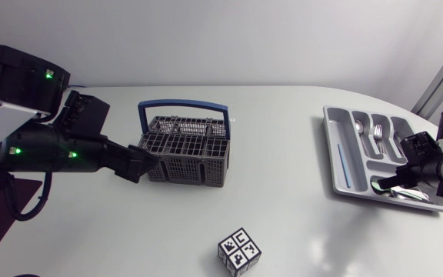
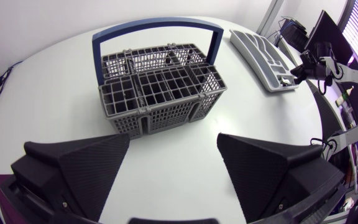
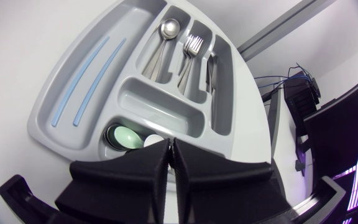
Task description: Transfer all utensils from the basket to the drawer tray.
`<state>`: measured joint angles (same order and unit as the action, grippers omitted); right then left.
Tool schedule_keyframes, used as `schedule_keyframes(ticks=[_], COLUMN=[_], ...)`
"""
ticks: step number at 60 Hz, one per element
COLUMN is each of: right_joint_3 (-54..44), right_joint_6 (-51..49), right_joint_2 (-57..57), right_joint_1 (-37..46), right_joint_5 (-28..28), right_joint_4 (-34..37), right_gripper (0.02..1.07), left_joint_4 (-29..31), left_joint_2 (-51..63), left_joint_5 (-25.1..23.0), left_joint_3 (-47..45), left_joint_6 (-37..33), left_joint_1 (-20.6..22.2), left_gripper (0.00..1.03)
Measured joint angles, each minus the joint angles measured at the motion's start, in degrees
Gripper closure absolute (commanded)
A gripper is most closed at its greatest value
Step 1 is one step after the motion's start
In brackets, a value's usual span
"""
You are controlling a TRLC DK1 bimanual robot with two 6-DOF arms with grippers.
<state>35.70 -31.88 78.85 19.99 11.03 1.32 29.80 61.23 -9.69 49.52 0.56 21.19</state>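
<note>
Beside the basket (image 1: 187, 154) on the tabletop (image 1: 283, 223), L gripper (image 1: 146, 164) sits w/ jaws spread, prob. done there, while R gripper (image 1: 387, 183), jaws closed on nothing, hangs over the drawer tray (image 1: 331, 146), where spoon (image 3: 168, 28) & fork (image 3: 192, 45) already lie.

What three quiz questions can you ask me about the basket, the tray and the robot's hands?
1. True or false: the left hand, near the basket, is open.
2. Where does the spoon lie? A: in the basket. B: in the tray. C: in the left hand.
3. Fill in: the right hand is shut and hangs over the ___.
Key: 1 true; 2 B; 3 tray.
</note>
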Motion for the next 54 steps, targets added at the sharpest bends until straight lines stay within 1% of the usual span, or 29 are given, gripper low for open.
schedule_keyframes(ticks=[3, 6, 7, 9, 13, 15, 17, 19, 21, 22, 24, 30, 39, 45, 54], right_joint_3=[-0.11, -0.15, -0.24, -0.48, -1.11, -1.36, -1.55, -1.70, -1.70, -1.70, -1.70, -1.70, -1.62, -1.29, -0.09], right_joint_6=[-0.39, -0.90, -1.09, -1.46, -1.90, -2.16, -2.43, -2.56, -2.69, -2.71, -2.73, -2.71, -1.14, 2.19, 9.27], right_joint_2=[1.49, 2.78, 3.10, 3.65, 4.20, 4.33, 4.39, 4.39, 4.39, 4.37, 4.28, 2.89, -3.28, -7.48, -10.49], right_joint_1=[0.02, 0.02, 0.02, 0.02, 0.02, 0.02, 0.02, 0.00, 0.00, 0.00, 0.00, -0.28, -3.56, -8.13, -18.62], right_joint_5=[0.22, 0.50, 0.81, 1.22, 2.34, 2.75, 3.04, 3.76, 4.22, 4.46, 4.96, 5.42, 5.53, 5.31, 5.35], right_joint_4=[-1.31, -2.80, -3.28, -4.28, -5.03, -5.07, -5.11, -5.25, -5.33, -5.44, -5.46, -4.92, 0.22, 5.01, 9.94], right_gripper=[0.97, 0.86, 0.79, 0.68, 0.56, 0.42, 0.32, 0.18, 0.11, 0.09, 0.07, 0.07, 0.07, 0.07, 0.08], left_joint_4=[0.17, 0.20, 0.17, 0.22, 0.26, 0.24, 0.26, 0.33, 0.31, 0.31, 0.33, 0.11, -1.18, -3.02, -7.02], left_joint_2=[-0.24, -0.48, -0.57, -0.79, -0.94, -0.94, -0.98, -0.98, -0.98, -0.98, -0.98, -0.98, -0.90, -0.15, 2.93], left_joint_5=[0.00, 0.04, 0.00, 0.02, 0.13, 0.15, 0.15, 0.15, 0.17, 0.15, 0.15, 0.13, 0.11, -0.33, -0.48], left_joint_3=[-0.11, -0.26, -0.37, -0.59, -0.90, -0.96, -1.05, -1.07, -1.11, -1.14, -1.20, -1.70, -3.10, -3.65, -3.87], left_joint_6=[-0.44, -0.63, -0.66, -0.66, -0.90, -1.11, -1.49, -1.95, -2.23, -2.38, -2.64, -3.65, -5.03, -5.79, -6.69], left_joint_1=[-0.20, -0.37, -0.50, -0.77, -1.62, -2.16, -2.73, -3.45, -4.13, -4.46, -5.20, -6.84, -9.51, -11.76, -14.97], left_gripper=[0.05, 0.05, 0.05, 0.05, 0.05, 0.05, 0.05, 0.05, 0.05, 0.05, 0.05, 0.05, 0.05, 0.05, 0.05])
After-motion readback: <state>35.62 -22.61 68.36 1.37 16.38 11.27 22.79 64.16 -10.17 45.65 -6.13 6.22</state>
